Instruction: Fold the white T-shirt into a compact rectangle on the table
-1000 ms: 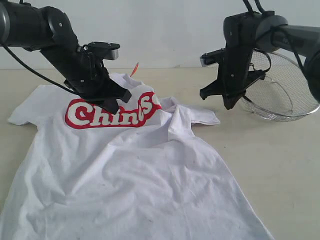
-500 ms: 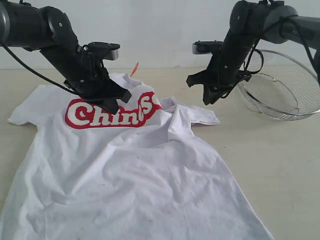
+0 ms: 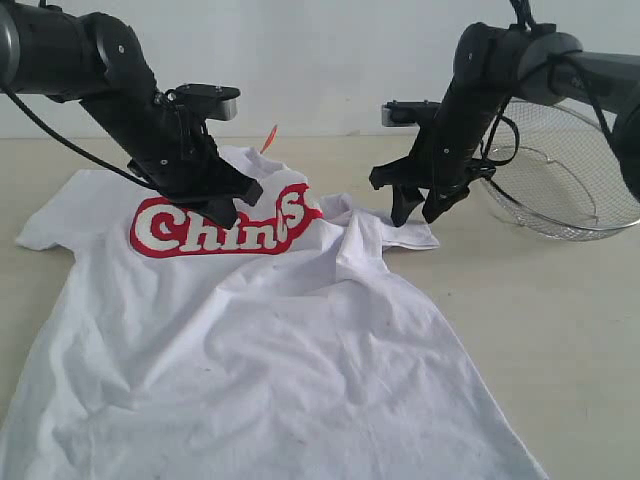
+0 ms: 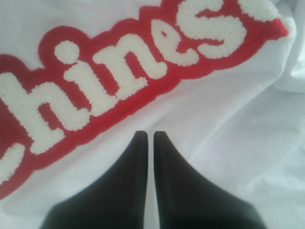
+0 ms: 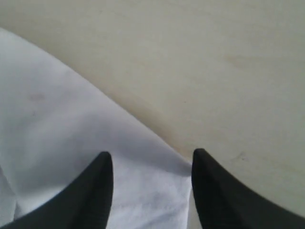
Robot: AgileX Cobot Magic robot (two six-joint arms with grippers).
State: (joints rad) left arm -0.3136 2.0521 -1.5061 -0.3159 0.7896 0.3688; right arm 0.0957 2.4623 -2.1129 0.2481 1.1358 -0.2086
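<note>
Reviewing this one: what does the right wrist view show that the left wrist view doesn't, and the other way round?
Only the right wrist view: bare table beyond the hemmed edge of a sleeve, and the right gripper with its jaws apart over that edge.
Only the left wrist view: the red-outlined lettering, and the left gripper with its fingers closed together at the fabric beside the letters.
Both: cloth of the white T-shirt, with a gripper's dark fingers in front of it.

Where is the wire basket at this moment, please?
In the exterior view the basket sits on the table at the far right, just right of the right tool and clear of the shirt.
</note>
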